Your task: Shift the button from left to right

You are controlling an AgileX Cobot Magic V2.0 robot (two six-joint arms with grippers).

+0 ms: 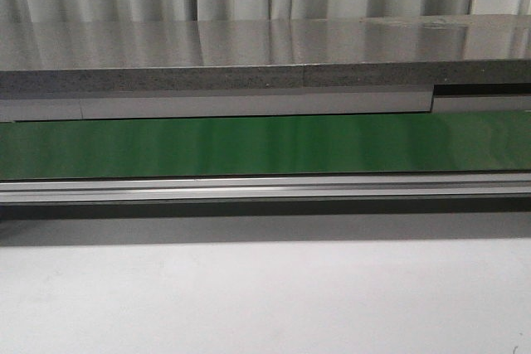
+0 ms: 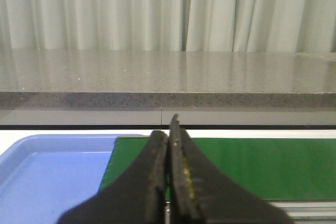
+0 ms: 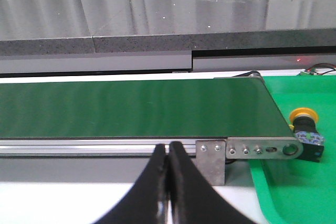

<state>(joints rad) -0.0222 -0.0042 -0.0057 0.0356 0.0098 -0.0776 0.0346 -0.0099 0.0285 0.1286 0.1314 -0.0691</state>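
both end effectors empty, fingers pressed together: left end effector (image 2: 169, 182), right end effector (image 3: 168, 182). button (image 3: 306, 129) lies in green tray (image 3: 294, 192), just beside conveyor belt (image 3: 131, 108) end roller. judged: transfer likely complete, else re-grasp needed. long axis tilted; yellow head points away from camera.

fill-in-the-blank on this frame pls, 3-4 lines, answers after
1. The button has a ____ head.
2. The button lies on the ____ tray, beside the conveyor belt.
3. The fingers of the left gripper and the right gripper are ____.
4. The left wrist view shows a ____ tray.

Answers: yellow; green; shut; blue
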